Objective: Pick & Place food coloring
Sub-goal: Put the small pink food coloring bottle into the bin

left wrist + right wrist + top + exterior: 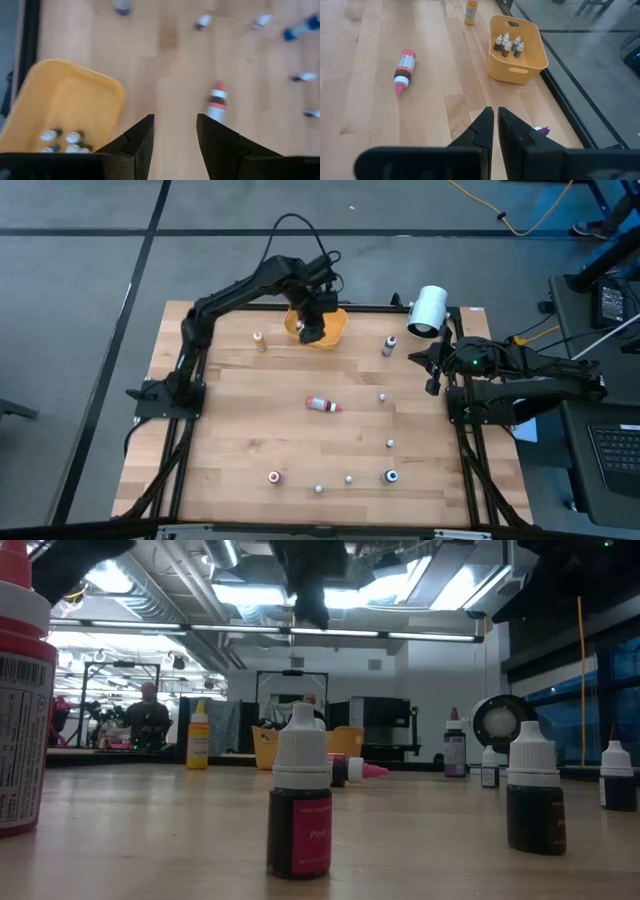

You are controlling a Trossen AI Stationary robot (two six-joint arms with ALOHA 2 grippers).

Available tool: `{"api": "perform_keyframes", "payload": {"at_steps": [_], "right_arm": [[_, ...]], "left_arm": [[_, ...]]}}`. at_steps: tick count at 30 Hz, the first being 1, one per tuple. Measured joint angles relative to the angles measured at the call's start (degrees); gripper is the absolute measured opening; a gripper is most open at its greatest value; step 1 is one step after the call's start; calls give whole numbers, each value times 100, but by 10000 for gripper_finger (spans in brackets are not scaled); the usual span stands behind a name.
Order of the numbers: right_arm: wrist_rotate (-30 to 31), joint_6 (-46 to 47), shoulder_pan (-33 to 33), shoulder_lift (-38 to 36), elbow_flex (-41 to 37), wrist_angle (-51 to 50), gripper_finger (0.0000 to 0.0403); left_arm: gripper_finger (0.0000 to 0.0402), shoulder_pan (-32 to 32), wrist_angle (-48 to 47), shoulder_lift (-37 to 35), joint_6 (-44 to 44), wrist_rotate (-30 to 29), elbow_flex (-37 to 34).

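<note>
Bottles (pixel 62 140) in bowl (pixel 75 95) beneath left pincer (pixel 175 132)

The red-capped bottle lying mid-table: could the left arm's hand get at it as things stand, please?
Probably yes: the left hand hangs open and empty over the orange bowl, and only bare wood separates it from the red-capped bottle.

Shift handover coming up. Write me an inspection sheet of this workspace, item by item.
Surface: wooden table, dark frame round it.
Job's things: orange bowl at the far edge holds several small bottles; more bottles stand scattered; a red-capped bottle lies on its side mid-table.
Clutter: white cylinder at the far right corner.
Grippers: left gripper above the bowl, open, empty; right gripper shut, empty, at the right edge.
Cables: black cable looping off the left arm; orange cable on the floor.
Surroundings: grey floor; a person in the room behind.
</note>
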Motion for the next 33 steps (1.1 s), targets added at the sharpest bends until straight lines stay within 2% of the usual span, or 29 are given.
{"api": "perform_keyframes", "payload": {"at_steps": [8,16,24,29,33], "right_arm": [[0,-143,-2,-1,0,0,30],[-1,-260,0,0,0,0,30],[0,-425,-2,-2,0,89,30],[0,-412,-2,-2,0,101,30],[0,-411,0,-2,0,98,30]], "left_arm": [[143,-818,-623,-697,-761,-36,0],[143,-2142,-826,-974,-1882,-421,0],[143,-3484,-721,-954,-2798,-1236,0],[143,-4116,-474,-950,-3196,-1996,0],[143,-4524,-432,-950,-3549,-2257,0]]}}
